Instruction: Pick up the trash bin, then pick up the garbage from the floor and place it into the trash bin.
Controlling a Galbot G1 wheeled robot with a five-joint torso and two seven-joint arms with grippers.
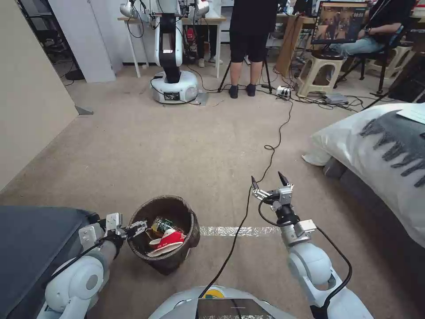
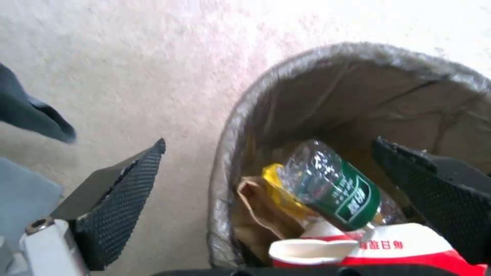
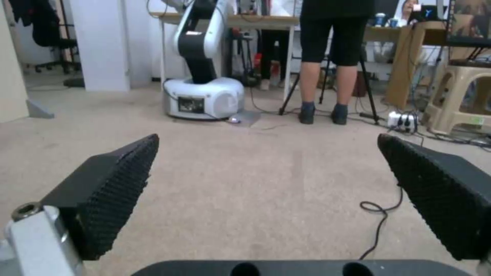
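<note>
Carpet lies under the trash bin point(image 1: 164, 235), which stands just beside the left gripper point(image 1: 135, 229), on that gripper's right. The left gripper straddles the bin's bag-covered rim: in the left wrist view its jaws are spread apart, one finger point(image 2: 115, 199) outside the wall over the carpet and the other inside the bin, and whether either pad touches the rim cannot be told. Inside the bin, just beyond those fingers, lies the garbage: a clear green-labelled bottle point(image 2: 332, 186) resting on a red-and-white paper cup point(image 2: 368, 251), with tan paper point(image 2: 258, 209) and a yellow wrapper point(image 2: 279, 189) beside it. The right gripper point(image 1: 270, 182) hangs over bare carpet well apart from the bin, jaws spread wide and holding nothing, with a black cable point(image 1: 270, 159) on the floor just beyond it.
</note>
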